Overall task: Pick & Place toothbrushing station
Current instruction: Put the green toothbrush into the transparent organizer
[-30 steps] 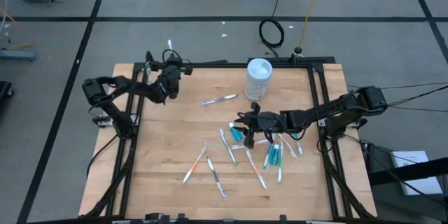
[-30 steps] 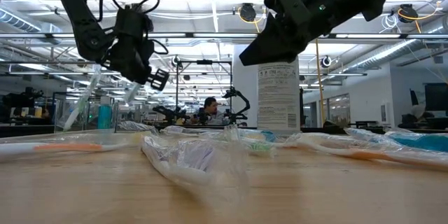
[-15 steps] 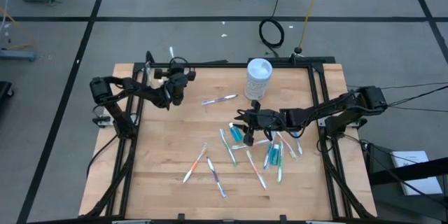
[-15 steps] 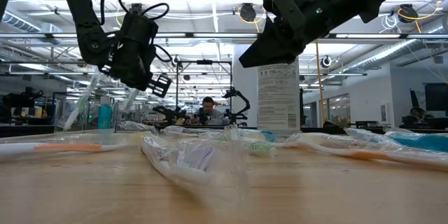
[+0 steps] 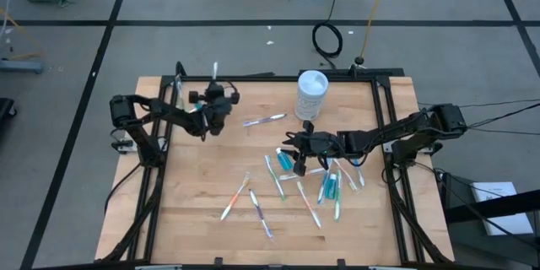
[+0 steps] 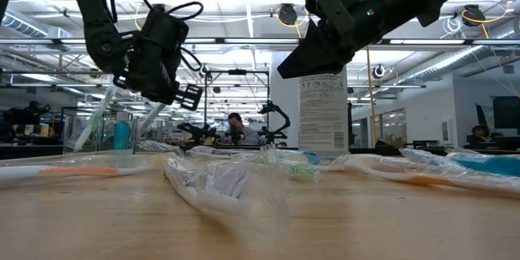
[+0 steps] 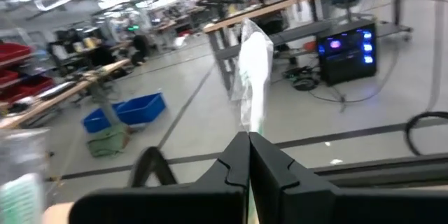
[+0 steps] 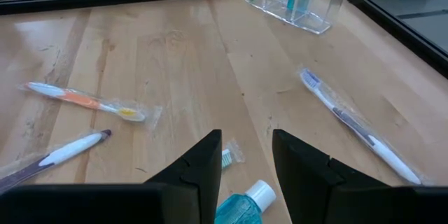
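Left end effector (image 5: 214,93) sits raised over the far left part of the pale wooden desk (image 5: 194,177), near the far edge. From its wrist view I see the fingers (image 7: 238,164) pressed together on a plastic-wrapped toothbrush with a green handle (image 7: 253,77), which stands up from the grip; from above the same brush shows as a pale sliver pointing past the far edge.

Just beside that end effector, at the far left corner, I make out the clear plastic holder (image 8: 294,0) with brushes and a blue item already standing in it.

Right end effector (image 5: 294,153) hovers over the middle of the desk, reaching in from the right edge. Its wrist view shows the fingers (image 8: 203,161) spread, with the small bottle of blue liquid with a white cap (image 8: 245,206) lying on the wood between them, not gripped.

Scattered wrapped toothbrushes remain on the desk: a cluster with green and blue accents (image 5: 329,187) under and beside the right arm toward the right edge, an orange-accented one (image 5: 234,200) and a purple-accented one (image 5: 259,211) toward the near edge, and a purple-tipped one (image 5: 266,120) lying alone between the two end effectors.

A tall white cylindrical container with a printed label (image 5: 311,93) stands upright at the far edge, near the middle.
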Motion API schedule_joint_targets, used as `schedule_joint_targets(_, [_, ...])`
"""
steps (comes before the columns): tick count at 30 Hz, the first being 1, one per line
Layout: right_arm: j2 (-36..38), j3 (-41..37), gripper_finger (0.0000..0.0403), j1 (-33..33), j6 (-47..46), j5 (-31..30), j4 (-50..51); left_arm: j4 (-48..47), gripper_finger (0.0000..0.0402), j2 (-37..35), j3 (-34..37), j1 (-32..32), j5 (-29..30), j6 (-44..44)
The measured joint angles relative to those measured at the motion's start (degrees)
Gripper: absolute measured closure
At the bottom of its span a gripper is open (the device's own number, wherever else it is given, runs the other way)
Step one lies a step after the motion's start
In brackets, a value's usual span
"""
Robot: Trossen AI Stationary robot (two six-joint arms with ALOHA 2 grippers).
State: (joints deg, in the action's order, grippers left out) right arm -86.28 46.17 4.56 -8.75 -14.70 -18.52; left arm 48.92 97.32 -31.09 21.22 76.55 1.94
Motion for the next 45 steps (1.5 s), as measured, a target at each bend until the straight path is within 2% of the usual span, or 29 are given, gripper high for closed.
schedule_joint_targets(6, [0.0,0.0,0.0282,0.0,0.0,0.0,0.0,-5.2,0.04,0.0,0.0,-1.5,2.7,0.3])
schedule_joint_targets(21, [0.0,0.0,0.0282,0.0,0.0,0.0,0.0,-5.6,0.04,0.0,0.0,-3.4,3.3,1.4])
schedule_joint_targets(30, [0.0,0.0,0.0282,0.0,0.0,0.0,0.0,-10.1,0.04,0.0,0.0,-6.5,3.8,1.7])
schedule_joint_targets(34, [0.0,0.0,0.0282,0.0,0.0,0.0,0.0,-12.9,0.0397,0.0,0.0,-7.2,7.0,2.5])
schedule_joint_targets(37, [0.0,0.0,0.0282,0.0,0.0,0.0,0.0,-15.3,0.0397,0.0,0.0,-6.6,6.1,3.6])
schedule_joint_targets(41, [0.0,0.0,0.0282,0.0,0.0,0.0,0.0,-21.1,0.0398,0.0,0.0,-6.2,2.1,10.7])
schedule_joint_targets(45, [0.0,0.0,0.0282,0.0,0.0,0.0,0.0,-24.6,0.0376,0.0,0.0,-6.1,2.1,13.2])
